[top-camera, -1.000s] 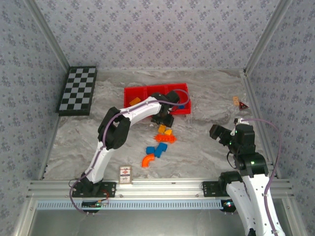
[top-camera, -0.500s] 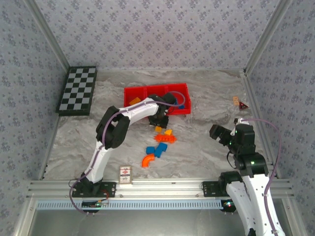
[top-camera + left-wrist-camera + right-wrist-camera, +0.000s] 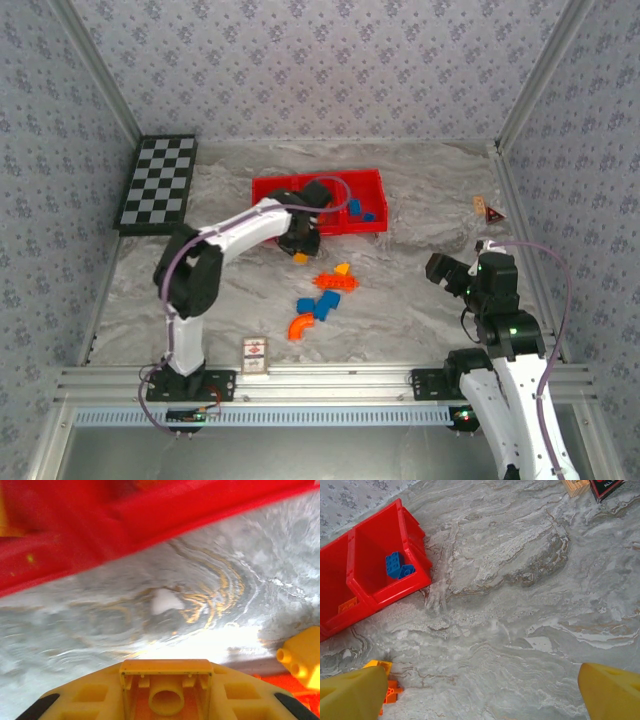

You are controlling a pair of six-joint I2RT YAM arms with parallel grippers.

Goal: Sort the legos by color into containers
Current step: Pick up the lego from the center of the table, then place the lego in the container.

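The yellow brick (image 3: pixel 166 690) is pinched between the two fingers of the left gripper (image 3: pixel 297 242), with its hollow underside facing the wrist camera. From above, it sits near the middle of the picture, just below the near wall of the red tray (image 3: pixel 366 227). I cannot tell if it touches the table (image 3: pixel 430 190).

To the lower right of it the loose legos lie in a small group. There is a small yellow piece (image 3: pixel 342 269) with a red-orange brick (image 3: pixel 335 283) just under it. Lower come two blue bricks (image 3: pixel 318 304) and then a curved orange piece (image 3: pixel 299 325).

In the tray, the right compartment holds a blue pair (image 3: pixel 399 566) lying close together. The middle compartment shows one orange brick (image 3: pixel 347 605) at its near edge.

The right gripper (image 3: pixel 482 680) is at the right side of the top picture, well apart from the legos. Its fingers are spread wide with nothing between them.

A checkerboard (image 3: pixel 158 183) lies at the upper left. A small printed card (image 3: pixel 255 355) lies at the lower edge, near the base of the left arm.
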